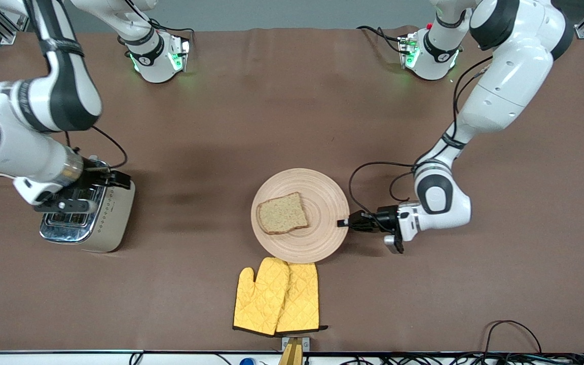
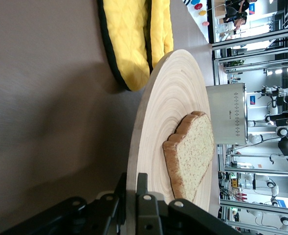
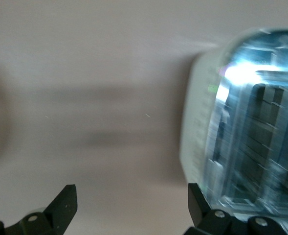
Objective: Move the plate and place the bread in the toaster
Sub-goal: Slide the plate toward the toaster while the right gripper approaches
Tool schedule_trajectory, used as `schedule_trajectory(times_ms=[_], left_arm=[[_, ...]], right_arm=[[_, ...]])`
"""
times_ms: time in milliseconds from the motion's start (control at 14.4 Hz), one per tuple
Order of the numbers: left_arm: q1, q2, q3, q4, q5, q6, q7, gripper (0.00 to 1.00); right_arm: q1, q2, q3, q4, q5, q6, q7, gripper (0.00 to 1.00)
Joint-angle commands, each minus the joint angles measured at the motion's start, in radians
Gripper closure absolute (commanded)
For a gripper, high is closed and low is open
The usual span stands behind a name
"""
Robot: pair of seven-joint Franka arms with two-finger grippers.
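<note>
Above the brown tabletop, the plate (image 1: pixel 317 230) is held in the air mid-table, its rim pinched by the left gripper (image 1: pixel 345 222). 1 soft, light bread (image 1: pixel 282 213) slice rests loose on it and may slide; best lifted by its crust edges. Right gripper (image 1: pixel 100 177), jaws spread, hovers over the toaster (image 1: pixel 112 223) at the right arm's end.

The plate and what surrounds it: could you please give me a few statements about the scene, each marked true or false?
1. The bread lies on the plate. True.
2. The left hand is shut on the plate's rim. True.
3. The right hand holds the bread. False: it is open over the toaster, holding nothing.
4. The yellow oven mitts lie farther from the front camera than the plate. False: they lie nearer.
5. Bread already sits in the toaster. False: the only slice is on the plate.
</note>
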Motion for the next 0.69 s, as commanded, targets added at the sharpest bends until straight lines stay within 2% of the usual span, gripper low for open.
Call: schedule_trajectory(times_ms=[0,208,485,623], left_arm=[[-0.05,0.012,-0.001,0.013,-0.062,0.035,-0.008,1.0],[-0.081,0.015,0.0,0.009,-0.061,0.072,-0.011,0.99],[-0.085,0.031,0.0,0.002,-0.061,0.074,-0.013,0.87],[-0.091,0.029,0.0,0.001,-0.061,0.074,-0.011,0.63]], right_arm=[[0.062,0.071,-0.006,-0.012,0.011,0.117,0.004,0.0],[0.155,0.125,-0.009,0.0,-0.006,0.186,0.157,0.0],[0.214,0.171,-0.009,0.003,-0.008,0.258,0.222,0.0],[0.243,0.197,-0.008,0.006,-0.008,0.287,0.326,0.0]])
